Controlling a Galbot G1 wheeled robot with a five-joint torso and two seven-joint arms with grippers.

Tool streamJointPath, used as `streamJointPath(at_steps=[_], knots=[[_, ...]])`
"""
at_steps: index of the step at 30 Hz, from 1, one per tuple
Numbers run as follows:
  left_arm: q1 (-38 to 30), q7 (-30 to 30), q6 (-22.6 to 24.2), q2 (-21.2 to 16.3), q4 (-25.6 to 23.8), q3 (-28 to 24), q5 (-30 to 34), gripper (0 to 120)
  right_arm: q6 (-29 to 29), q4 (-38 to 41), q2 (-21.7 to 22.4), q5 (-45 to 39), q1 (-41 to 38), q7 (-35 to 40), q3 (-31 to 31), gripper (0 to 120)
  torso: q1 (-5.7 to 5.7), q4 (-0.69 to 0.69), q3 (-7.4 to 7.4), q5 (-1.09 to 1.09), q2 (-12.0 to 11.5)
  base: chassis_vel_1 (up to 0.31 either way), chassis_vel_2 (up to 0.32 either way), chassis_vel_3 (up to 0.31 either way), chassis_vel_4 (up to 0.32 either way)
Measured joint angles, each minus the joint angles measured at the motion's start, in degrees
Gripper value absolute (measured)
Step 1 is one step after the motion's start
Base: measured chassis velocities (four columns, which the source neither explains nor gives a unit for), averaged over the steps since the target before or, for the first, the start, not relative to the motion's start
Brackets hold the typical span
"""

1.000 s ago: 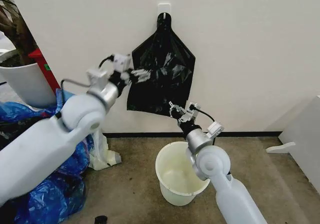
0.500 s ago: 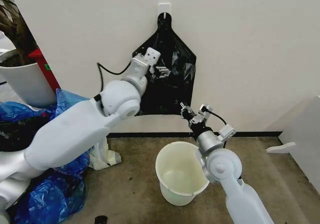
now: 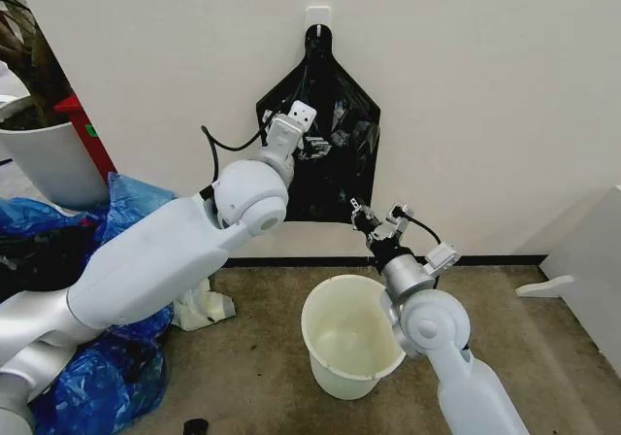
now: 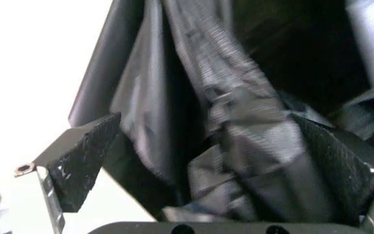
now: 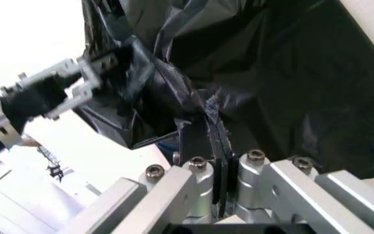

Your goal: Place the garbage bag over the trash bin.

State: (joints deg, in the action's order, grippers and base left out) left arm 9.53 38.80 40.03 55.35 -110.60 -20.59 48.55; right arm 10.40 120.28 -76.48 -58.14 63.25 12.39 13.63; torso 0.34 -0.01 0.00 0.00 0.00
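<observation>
Head camera looks down at the wall; both wrist cameras closely share the garbage bag [image 3: 325, 153].

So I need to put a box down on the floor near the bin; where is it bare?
Bare floor lies right of the trash bin, up to the white furniture. Left of the bin it is crowded: blue bags, a pale bag, the planter.

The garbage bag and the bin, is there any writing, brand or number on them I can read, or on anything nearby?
No readable text anywhere.
Garbage bag: plain glossy black, no print.
Trash bin: plain white, no label.
Red object beside the planter: a small green mark, too small to read.
Left claw and right claw: no legible markings.
</observation>
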Motion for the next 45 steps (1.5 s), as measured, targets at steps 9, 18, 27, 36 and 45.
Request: streamJointPath(at_steps=[9,18,27,36,45], knots=[[3.71,-0.08,-0.19,-2.33,-1.34,5.55,-0.63,100,-0.02,0.30,0.43,0.42,1.61,-0.47,1.06,0,-0.01,-0.01,0.00,0.00,0.00,0.000,0.000,0.000,0.000],[9.97,-1.47,-1.03,-6.97,-4.07,12.77,-1.07,100,-0.03,-0.61,0.41,0.84,1.56,-0.81,1.38,0,0.00,0.00,-0.01,-0.01,0.00,0.000,0.000,0.000,0.000],[13.48,-2.25,-1.82,-9.22,-6.30,15.38,-1.36,100,-0.02,-1.26,-0.08,1.21,1.29,-0.99,0.97,0,0.00,0.00,0.00,-0.02,0.00,0.000,0.000,0.000,0.000],[19.34,-4.07,-2.04,-13.00,-15.20,18.05,-1.87,100,0.04,-1.26,0.22,1.88,1.30,-0.98,0.97,0,-0.01,0.01,0.00,0.00,0.00,0.000,0.000,0.000,0.000],[13.90,-4.81,-3.45,-10.17,-13.70,12.92,-0.09,100,0.09,-1.27,0.03,2.71,1.38,-0.98,0.30,0,0.00,-0.01,0.00,0.01,0.00,0.000,0.000,0.000,0.000]])
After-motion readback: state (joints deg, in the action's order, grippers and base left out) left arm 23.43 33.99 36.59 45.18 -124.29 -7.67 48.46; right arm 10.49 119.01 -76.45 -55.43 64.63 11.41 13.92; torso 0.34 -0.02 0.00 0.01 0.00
